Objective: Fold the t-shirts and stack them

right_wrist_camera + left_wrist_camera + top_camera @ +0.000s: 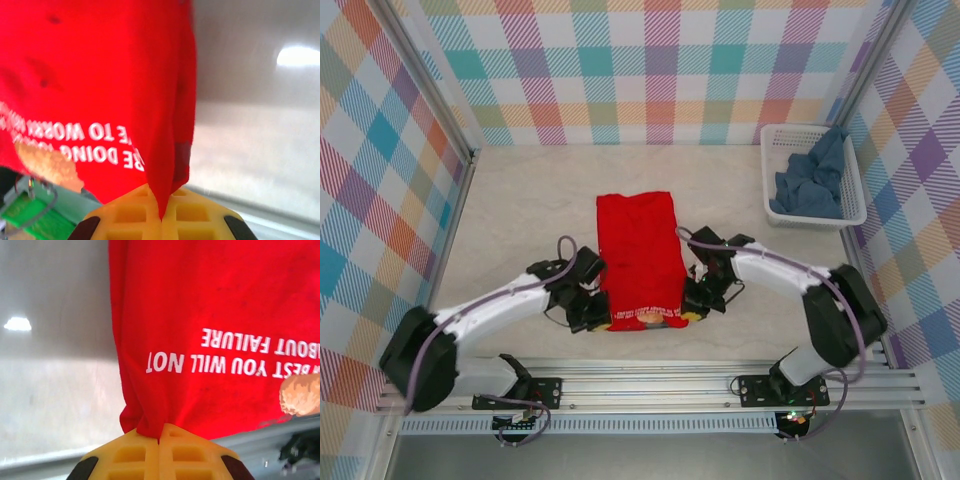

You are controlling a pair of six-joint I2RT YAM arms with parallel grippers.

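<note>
Red t-shirt [638, 250]: lies flat at table centre, already narrowed to a strip. Long axis runs 12 to 6 o'clock in the top view, with the printed end at 6, nearest the arm bases.

Left gripper [161, 432]: clamped on the strip's 7 o'clock corner, cloth bunched between the yellow fingers [130, 455].
Right gripper [162, 207]: clamped on the 5 o'clock corner, a fold of red pinched in the same way.

Key relation: from both claws the whole body of the shirt extends toward 12 o'clock. The arms are equally near, one at each corner of the near edge. Judgement: the next fold carries this edge along the long axis toward 12.

Writing: white capitals, upside down to both wrist cameras. Left wrist view gives "YOU WILL NOT" and "FAILURE"; right wrist view gives "TO WORRY" and "DOING". Other words are cut off. No brand label seen. Teddy bear print [300, 395] sits beside the text.

Blue-grey t-shirt [815, 180]: crumpled in the white basket [855, 215] at 2 o'clock, well apart. Table [520, 200] is pale.
</note>
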